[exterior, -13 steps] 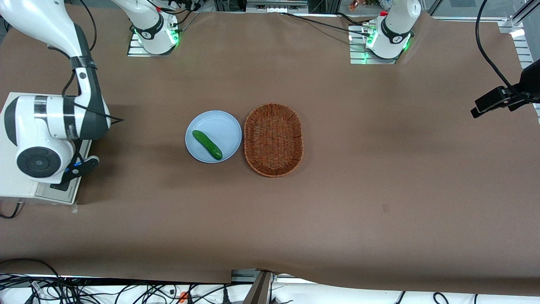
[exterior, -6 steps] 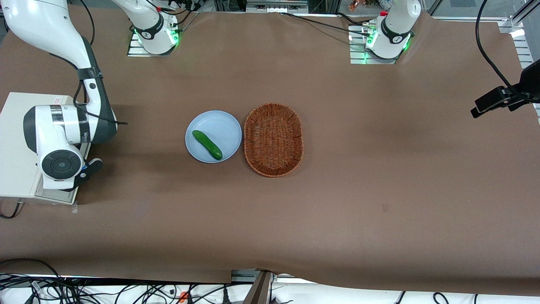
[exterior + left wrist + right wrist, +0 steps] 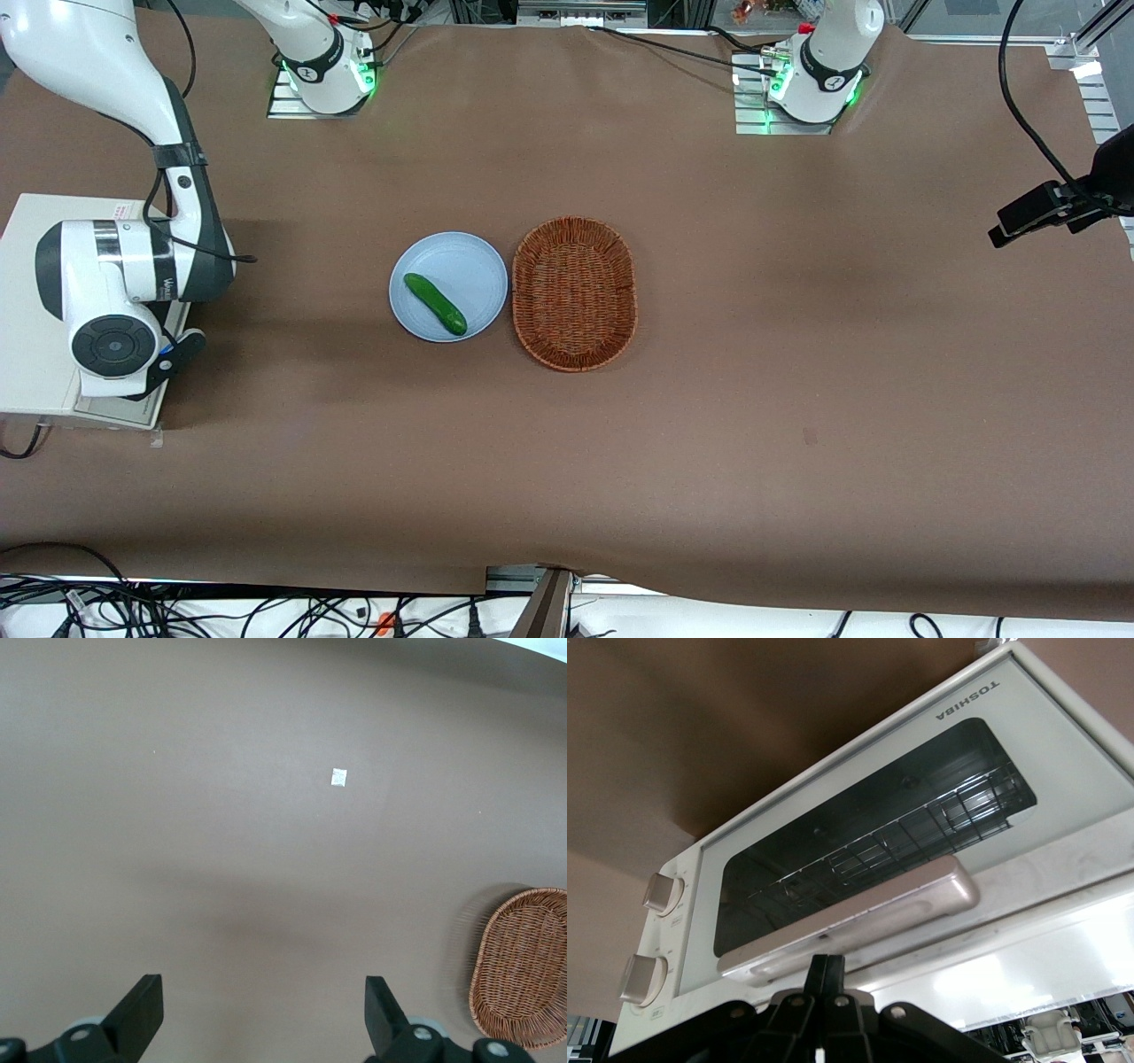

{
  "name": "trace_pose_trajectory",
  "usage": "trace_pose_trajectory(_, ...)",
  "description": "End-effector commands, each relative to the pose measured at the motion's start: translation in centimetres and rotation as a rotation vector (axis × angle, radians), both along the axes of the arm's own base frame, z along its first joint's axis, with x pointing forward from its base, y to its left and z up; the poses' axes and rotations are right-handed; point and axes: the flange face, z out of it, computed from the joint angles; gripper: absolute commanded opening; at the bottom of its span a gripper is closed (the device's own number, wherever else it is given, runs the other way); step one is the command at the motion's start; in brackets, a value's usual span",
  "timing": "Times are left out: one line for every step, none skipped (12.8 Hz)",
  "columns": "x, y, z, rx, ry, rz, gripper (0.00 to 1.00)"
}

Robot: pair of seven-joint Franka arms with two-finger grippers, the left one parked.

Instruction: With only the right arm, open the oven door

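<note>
The cream-white toaster oven [image 3: 27, 354] stands at the working arm's end of the table, mostly covered in the front view by the right arm [image 3: 115, 283]. The wrist view shows the oven door [image 3: 868, 842], its dark glass lying flush in the oven's front with the wire rack visible through it. The silver bar handle [image 3: 859, 917] runs along the door's upper edge. My gripper [image 3: 827, 964] is shut with nothing in it. Its fingertips are pressed together just at the handle's edge, about midway along the bar. Two knobs [image 3: 660, 895] sit beside the door.
A light-blue plate [image 3: 465, 266] holding a green cucumber [image 3: 434, 303] lies mid-table, with an oval wicker basket [image 3: 516, 266] beside it toward the parked arm. A small white scrap [image 3: 338, 777] lies on the brown cloth.
The right arm's wrist stayed over the oven, shifting a little sideways and slightly down. Plate, cucumber and basket stayed put.
</note>
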Motion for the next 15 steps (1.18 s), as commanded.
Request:
trace_pose_trajectory(-0.6, -0.8, 0.2, -0.006, 0.009, 0.024, 0.00)
trace_pose_trajectory(-0.6, -0.8, 0.1, -0.006, 0.008, 0.024, 0.00)
trace_pose_trajectory(-0.6, -0.7, 0.0, -0.007, 0.007, 0.022, 0.00)
trace_pose_trajectory(-0.6, -0.4, -0.2, -0.009, 0.003, 0.021, 0.00)
trace_pose_trajectory(-0.5, 0.1, -0.1, -0.006, -0.002, 0.021, 0.00)
trace_pose_trajectory(-0.4, 0.2, -0.1, -0.001, -0.006, 0.019, 0.00)
trace_pose_trajectory(-0.4, 0.5, -0.6, -0.003, -0.010, 0.014, 0.00)
trace_pose_trajectory(-0.4, 0.7, -0.8, -0.004, -0.015, 0.007, 0.00)
trace_pose_trajectory(-0.3, 0.7, -0.9, -0.002, -0.016, 0.005, 0.00)
trace_pose_trajectory(-0.4, 0.8, -1.0, 0.012, -0.016, -0.001, 0.00)
trace_pose_trajectory(-0.3, 0.9, -1.1, 0.018, -0.022, 0.000, 0.00)
trace_pose_trajectory(-0.3, 0.9, -1.4, 0.019, -0.017, -0.001, 0.00)
trace_pose_trajectory(-0.3, 1.2, -1.5, 0.024, -0.025, -0.012, 0.00)
trace_pose_trajectory(-0.2, 1.7, -1.7, 0.034, -0.029, -0.019, 0.00)
trace_pose_trajectory(-0.2, 2.3, -1.9, 0.045, -0.029, -0.020, 0.00)
